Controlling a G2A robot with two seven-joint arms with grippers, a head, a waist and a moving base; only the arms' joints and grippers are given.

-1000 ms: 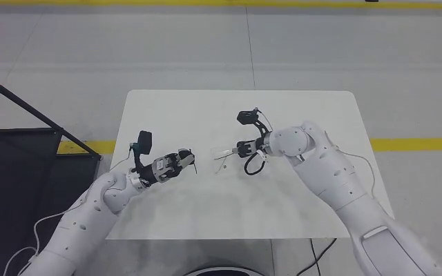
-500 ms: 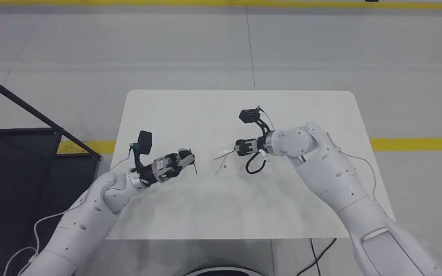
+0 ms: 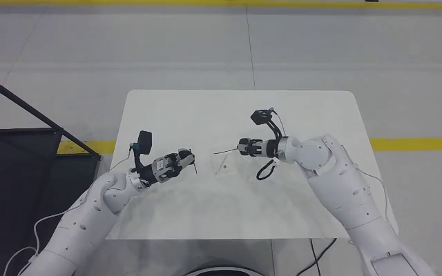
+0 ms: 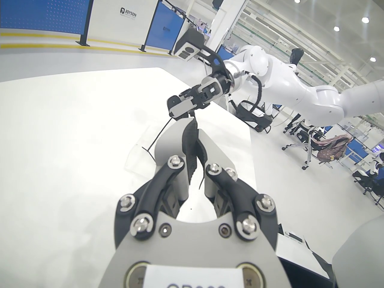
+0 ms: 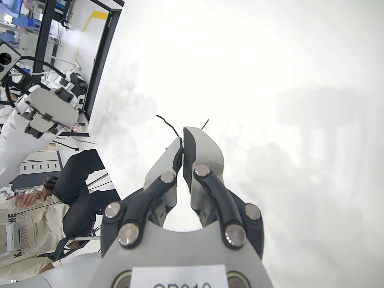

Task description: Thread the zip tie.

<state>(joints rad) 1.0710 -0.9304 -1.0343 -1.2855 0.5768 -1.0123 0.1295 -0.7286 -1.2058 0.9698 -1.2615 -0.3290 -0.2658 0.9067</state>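
Two thin black strands are held over the table (image 3: 311, 200), one in each gripper. The zip tie (image 3: 225, 150) is clamped between the closed fingers of the right gripper (image 3: 240, 147). In the right wrist view a curved length of it (image 5: 168, 124) is seen sticking out past the fingertips of that gripper (image 5: 182, 139). From the left wrist view, the zip tie (image 4: 159, 134) is seen slanting down from the right gripper (image 4: 177, 111) toward the table. Its free end is pointed at the left arm and lies close to a clear bag (image 3: 222, 165). Whether the tip touches the bag (image 4: 139, 154) cannot be told.

A short tie (image 3: 195, 165) is pinched in the left gripper (image 3: 186, 158), whose fingers are pressed together on it. In the left wrist view this strand (image 4: 200, 181) is seen running between the dark pads (image 4: 189, 151) of the left gripper (image 4: 195, 137).

The grippers are kept apart, facing each other near the table's middle. The bag lies flat on the table between them, nearer the right one.
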